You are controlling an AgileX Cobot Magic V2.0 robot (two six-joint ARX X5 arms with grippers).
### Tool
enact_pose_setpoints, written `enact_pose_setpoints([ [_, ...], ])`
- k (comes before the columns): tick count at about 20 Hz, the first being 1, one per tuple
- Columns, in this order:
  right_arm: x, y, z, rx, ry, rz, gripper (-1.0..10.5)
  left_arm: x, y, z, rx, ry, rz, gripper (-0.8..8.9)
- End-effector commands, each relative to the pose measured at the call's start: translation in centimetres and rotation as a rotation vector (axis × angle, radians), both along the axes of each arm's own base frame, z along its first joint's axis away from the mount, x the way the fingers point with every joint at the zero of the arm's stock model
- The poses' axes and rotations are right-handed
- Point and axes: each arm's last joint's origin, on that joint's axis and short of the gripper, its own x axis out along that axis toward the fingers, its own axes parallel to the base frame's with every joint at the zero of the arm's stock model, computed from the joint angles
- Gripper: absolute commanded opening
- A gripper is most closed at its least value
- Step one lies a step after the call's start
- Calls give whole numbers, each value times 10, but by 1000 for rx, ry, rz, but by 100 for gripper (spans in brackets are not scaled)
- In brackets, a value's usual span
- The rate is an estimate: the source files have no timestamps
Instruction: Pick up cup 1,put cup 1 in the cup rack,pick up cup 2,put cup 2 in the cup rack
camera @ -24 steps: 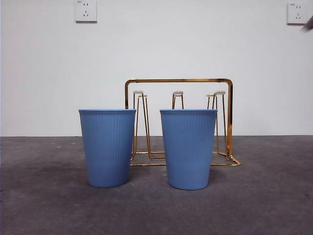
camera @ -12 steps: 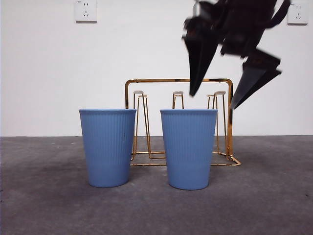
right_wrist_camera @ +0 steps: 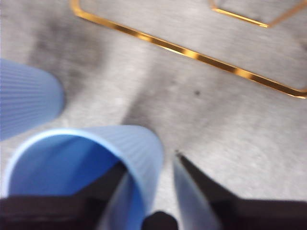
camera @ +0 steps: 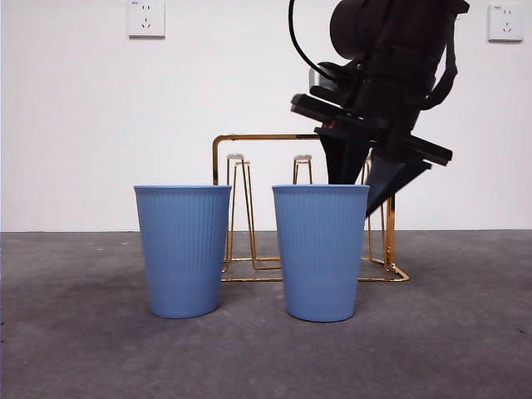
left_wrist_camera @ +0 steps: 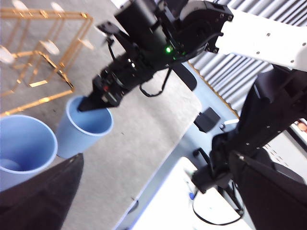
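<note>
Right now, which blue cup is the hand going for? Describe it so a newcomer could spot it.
Find the gold cup rack at the back of the table; two blue cups stand before it. The target is the cup under the black right hand, whose open jaws straddle its rim; the twin cup stands alone.

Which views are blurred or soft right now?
Front view: cup 1, cup 2 and the rack sharp. Right wrist view: soft all over, the rack's wire smeared, the right gripper straddling cup 1's wall. Left wrist view: fairly sharp, slight softness on the rack, its own gripper a dark blur.
</note>
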Motion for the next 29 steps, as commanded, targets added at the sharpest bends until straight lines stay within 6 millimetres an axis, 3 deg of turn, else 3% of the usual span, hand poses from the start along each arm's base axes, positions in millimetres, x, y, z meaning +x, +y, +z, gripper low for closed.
enact_pose_setpoints([
  [1, 1, 2, -2, 5, 1, 8, -15, 4, -4, 0, -12, 18, -20, 628],
  [5, -3, -1, 0, -19, 14, 51, -16, 16, -15, 3, -62, 54, -41, 628],
  [8, -17, -9, 20, -35, -9, 96, -16, 24, -26, 10, -128, 48, -61, 629],
  [11, -44, -26, 76, 38, -201, 85, -16, 34, -42, 18, -200, 38, -95, 629],
  [15, -107, -66, 162, 169, -620, -5, -16, 46, -68, 27, -299, -5, -7, 628],
  [19, -171, -105, 218, 334, -996, -98, -16, 56, -105, 33, -476, -10, -7, 629],
  [23, -197, -120, 239, 422, -1187, -109, -16, 67, -144, 30, -706, 48, -36, 629],
  [29, -196, -120, 245, 441, -1241, -106, -16, 71, -175, 21, -949, 82, -49, 628],
])
